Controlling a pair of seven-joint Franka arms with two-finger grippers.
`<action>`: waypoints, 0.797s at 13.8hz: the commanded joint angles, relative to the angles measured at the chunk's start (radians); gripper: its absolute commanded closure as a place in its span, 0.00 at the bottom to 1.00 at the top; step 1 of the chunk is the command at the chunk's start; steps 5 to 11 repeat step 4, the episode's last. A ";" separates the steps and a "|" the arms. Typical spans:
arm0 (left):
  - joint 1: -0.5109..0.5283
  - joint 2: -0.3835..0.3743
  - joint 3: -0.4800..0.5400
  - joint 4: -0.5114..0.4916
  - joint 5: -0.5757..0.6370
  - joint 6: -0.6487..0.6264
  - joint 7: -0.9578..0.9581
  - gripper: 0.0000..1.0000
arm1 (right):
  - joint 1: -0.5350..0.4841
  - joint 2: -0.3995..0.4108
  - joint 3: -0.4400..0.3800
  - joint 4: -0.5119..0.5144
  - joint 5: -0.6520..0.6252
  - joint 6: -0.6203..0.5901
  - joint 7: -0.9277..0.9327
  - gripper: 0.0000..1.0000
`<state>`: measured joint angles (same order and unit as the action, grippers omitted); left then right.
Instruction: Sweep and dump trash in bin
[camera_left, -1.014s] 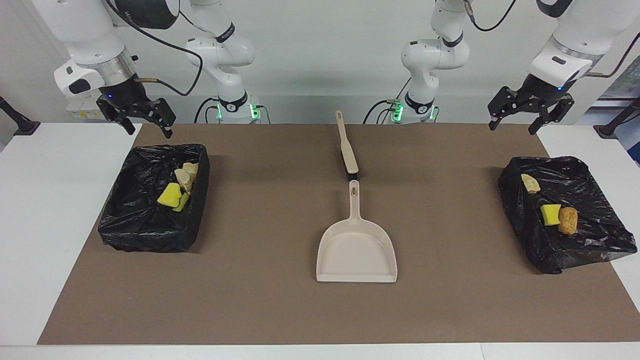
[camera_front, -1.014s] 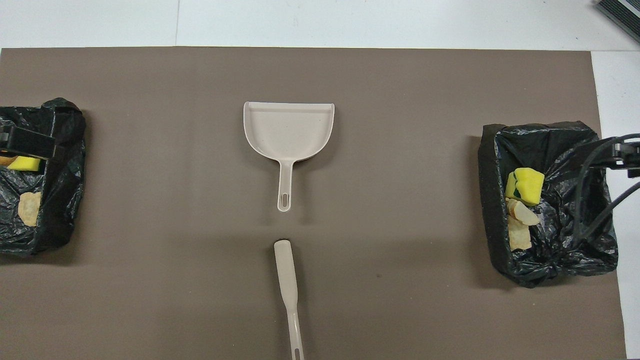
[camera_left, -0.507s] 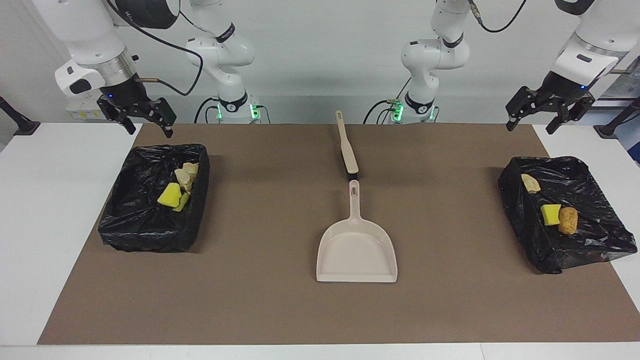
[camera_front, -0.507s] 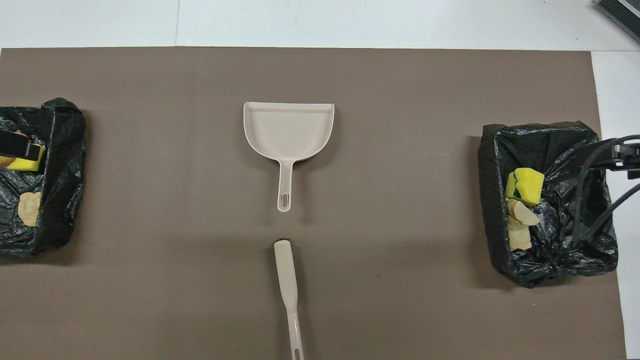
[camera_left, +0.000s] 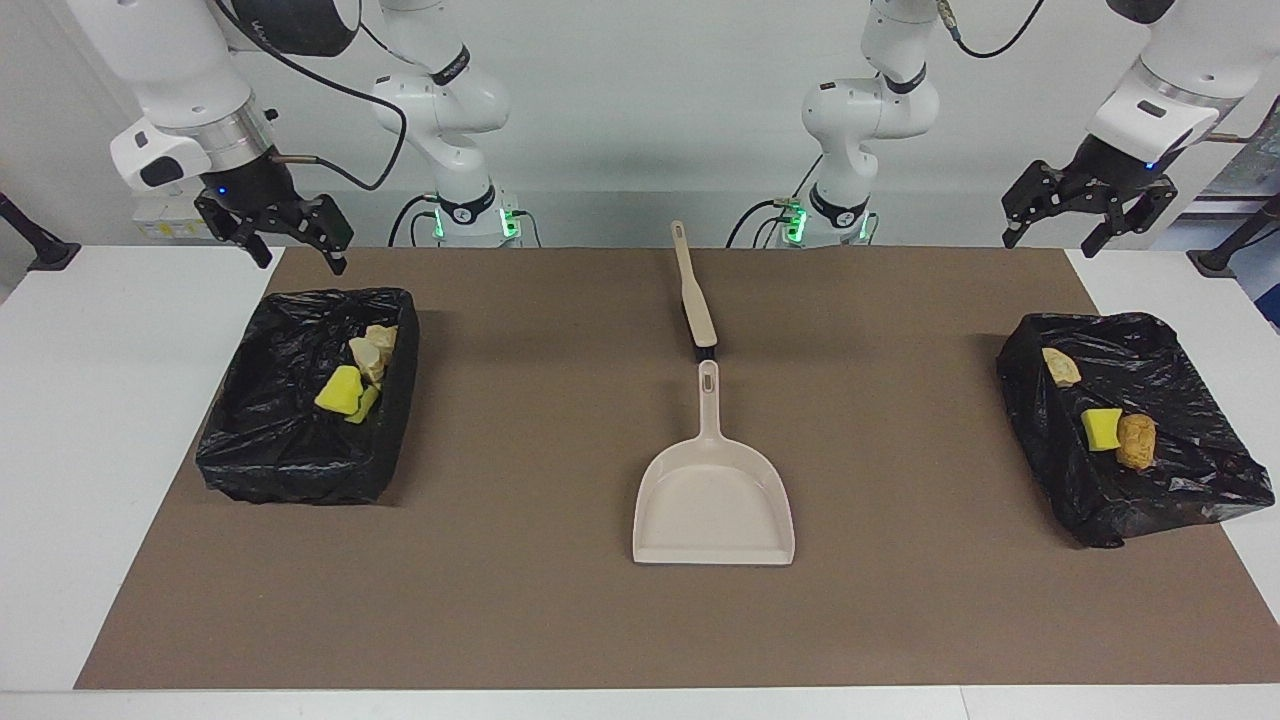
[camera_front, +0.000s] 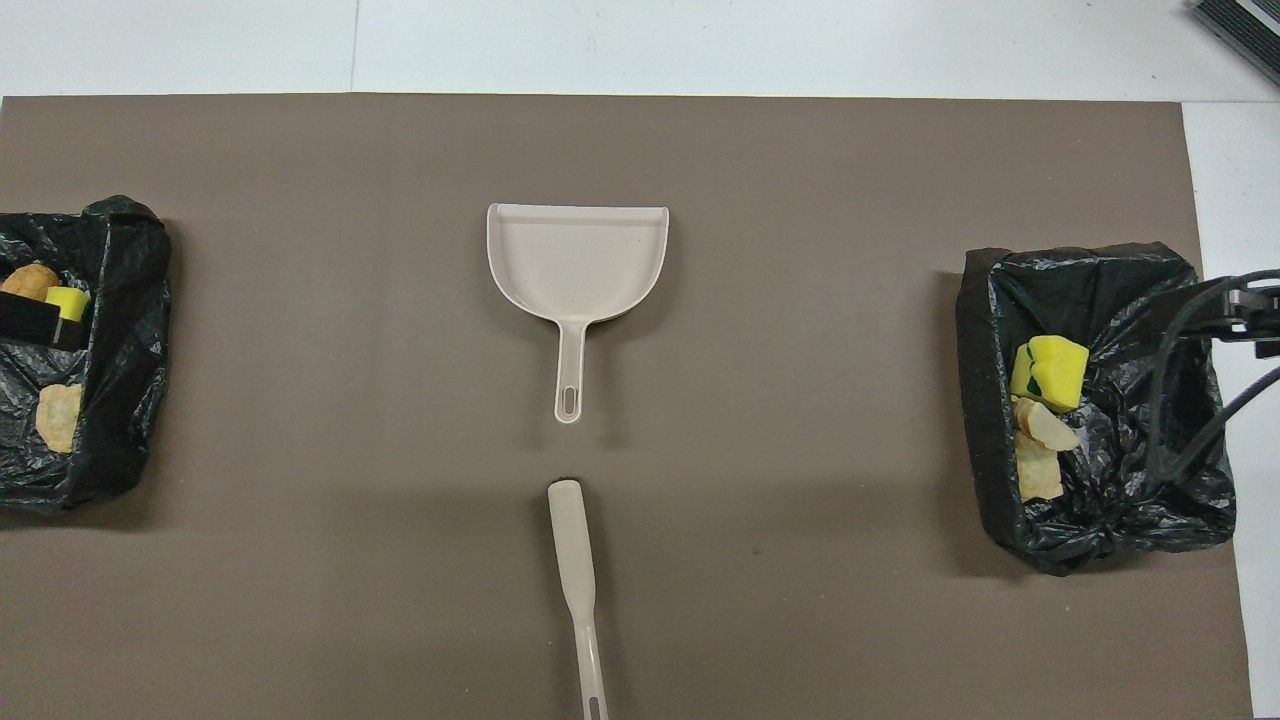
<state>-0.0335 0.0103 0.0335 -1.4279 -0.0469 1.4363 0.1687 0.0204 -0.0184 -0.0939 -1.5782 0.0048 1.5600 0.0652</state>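
One camera sat high across the table, facing the robots and taking in the whole mat (camera_left: 520, 620). The other looked steeply down from above the robots' end. Both showed the dustpan (camera_left: 714, 505), brush (camera_front: 578, 560) and two bins (camera_front: 1095, 400).

Two glossy white arms with black joint bands, trailing black cables, green base lights and black grippers.
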 joint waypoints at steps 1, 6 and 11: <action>0.004 -0.027 0.002 -0.039 0.016 0.024 0.006 0.00 | -0.010 -0.009 0.010 -0.006 -0.009 0.002 -0.015 0.00; 0.003 -0.024 0.003 -0.039 0.018 0.027 0.012 0.00 | -0.007 -0.008 0.011 -0.003 -0.025 -0.014 -0.015 0.00; 0.003 -0.024 0.003 -0.039 0.018 0.027 0.012 0.00 | -0.007 -0.008 0.011 -0.003 -0.025 -0.014 -0.015 0.00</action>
